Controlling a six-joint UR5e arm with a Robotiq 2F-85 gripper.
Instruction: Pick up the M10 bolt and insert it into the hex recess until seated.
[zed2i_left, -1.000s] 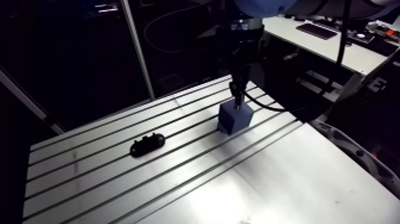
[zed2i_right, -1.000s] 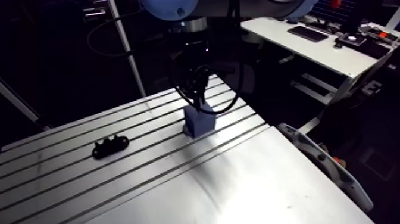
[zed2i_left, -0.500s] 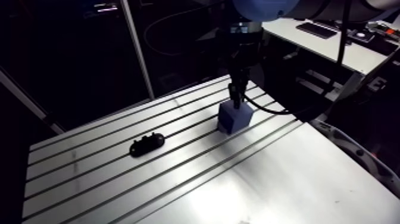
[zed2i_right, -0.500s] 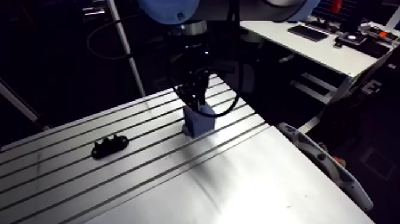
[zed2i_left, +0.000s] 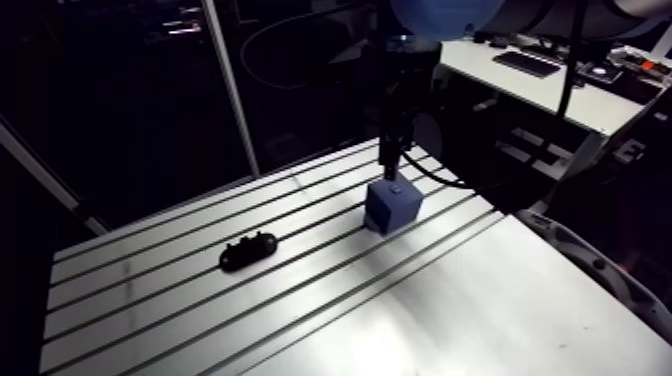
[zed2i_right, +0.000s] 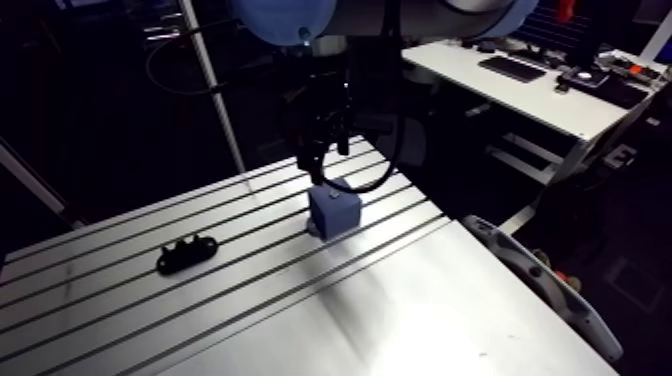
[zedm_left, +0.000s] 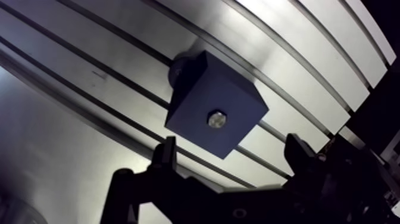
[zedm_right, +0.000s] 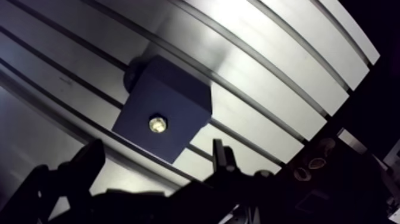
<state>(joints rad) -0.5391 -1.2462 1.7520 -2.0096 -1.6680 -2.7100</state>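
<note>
Gripper (zedm_left: 231, 144) hangs with its two fingers wide apart, gripping nothing. I see the bolt (zedm_left: 216, 120) sitting in the blue block (zedm_left: 199, 89) under it.

- The block (zedm_left: 202, 89) is dark blue, the same plain shade on each side that shows.
- The bolt (zedm_left: 216, 120) is shiny silver.
- The table (zed2i_left: 450, 300) is pale silver-grey, striped with dark parallel slots.
- The small part (zed2i_left: 247, 251) is black all over.
- The gripper (zedm_left: 231, 146) is black.
- The joint cap (zed2i_right: 285, 15) is light blue.
</note>
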